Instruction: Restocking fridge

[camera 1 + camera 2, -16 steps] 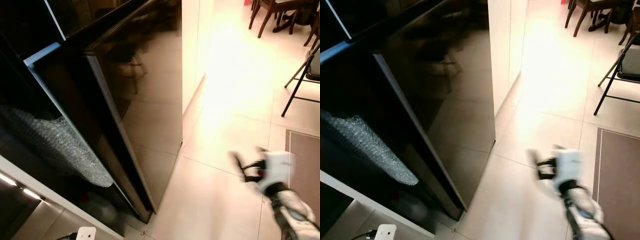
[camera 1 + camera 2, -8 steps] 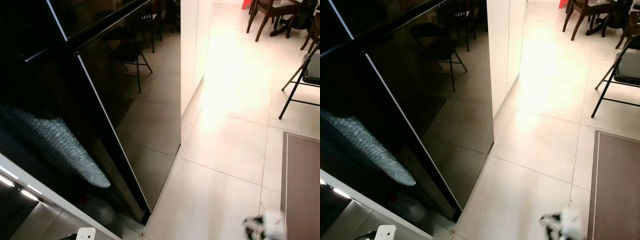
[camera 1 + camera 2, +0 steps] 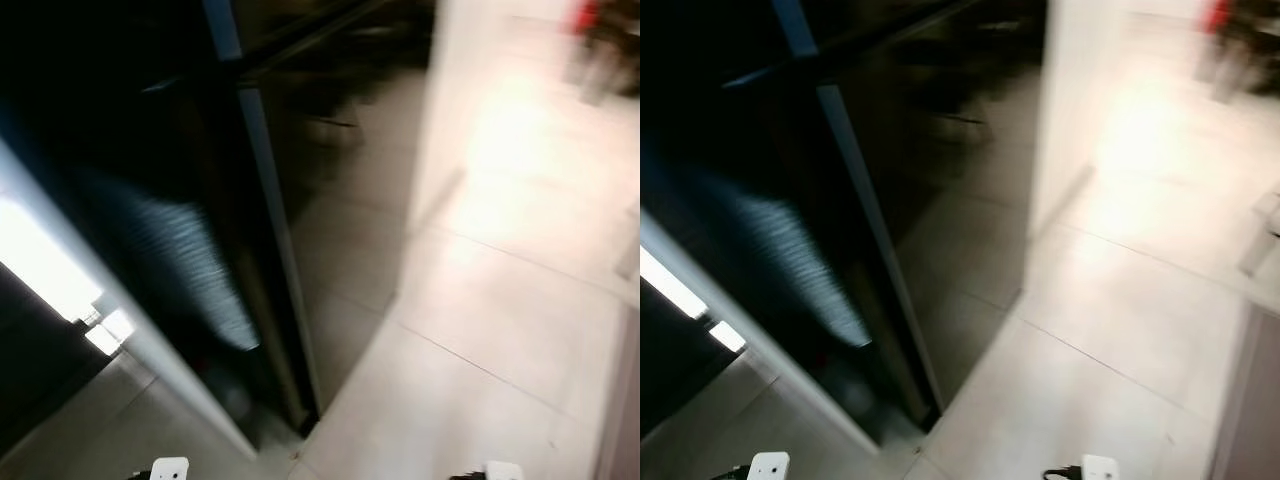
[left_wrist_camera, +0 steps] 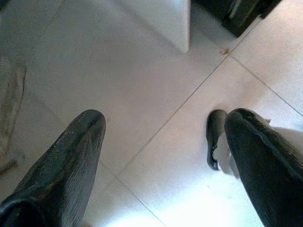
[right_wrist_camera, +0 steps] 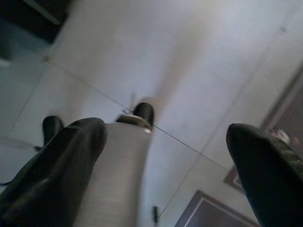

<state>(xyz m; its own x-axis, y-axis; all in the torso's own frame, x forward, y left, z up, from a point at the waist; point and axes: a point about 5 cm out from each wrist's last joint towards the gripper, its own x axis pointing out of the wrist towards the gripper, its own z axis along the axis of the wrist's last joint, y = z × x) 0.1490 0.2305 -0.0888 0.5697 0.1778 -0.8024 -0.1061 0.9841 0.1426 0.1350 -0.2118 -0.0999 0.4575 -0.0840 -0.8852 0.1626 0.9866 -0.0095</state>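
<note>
Both pincers hang low over the pale tiled floor (image 3: 480, 330) with their black fingers spread apart and nothing between them: the left pincer (image 4: 163, 156) and the right pincer (image 5: 165, 161) each look straight down at the tiles. The head views are blurred. On the left of the scene stands the fridge (image 3: 330, 170), a tall dark glossy front that mirrors the floor, with a dark opening beside it at the far left. Inside that opening sits a crinkled, bubble-wrap-like bundle (image 3: 195, 270), and a pale door edge (image 3: 130, 330) runs diagonally along the near left, with bright light strips beside it. Right of the fridge rises a white cabinet side (image 3: 440, 110), and the sunlit floor stretches to the far right. The fridge is well apart from both pincers, ahead and to the left of them. The left wrist view adds a white corner (image 4: 165, 19) and a dark base at the far edge of the tiles, plus a black fingertip of the other pincer near one finger. The right wrist view adds the pale other robot arm (image 5: 116, 175) ending in a dark finger, and a brown mat (image 5: 213, 213) edge.
</note>
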